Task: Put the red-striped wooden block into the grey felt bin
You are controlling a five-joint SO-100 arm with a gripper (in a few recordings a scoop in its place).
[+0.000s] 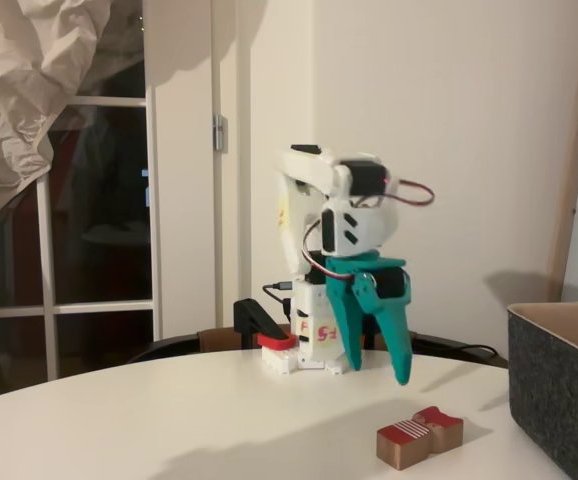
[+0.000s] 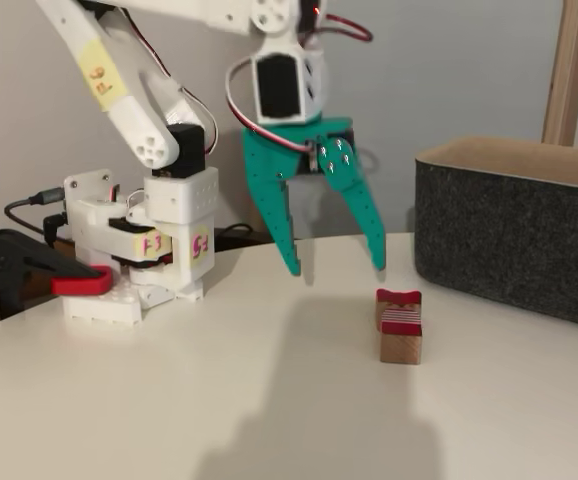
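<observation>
The teal two-finger gripper (image 2: 334,270) hangs above the white round table (image 2: 169,400), jaws spread wide and holding nothing. Just below and beyond its fingertips lies the small brown red-striped wooden block (image 2: 400,327), resting on the tabletop, with the large dark grey felt bin (image 2: 509,235) off to the right in both fixed views.
</observation>
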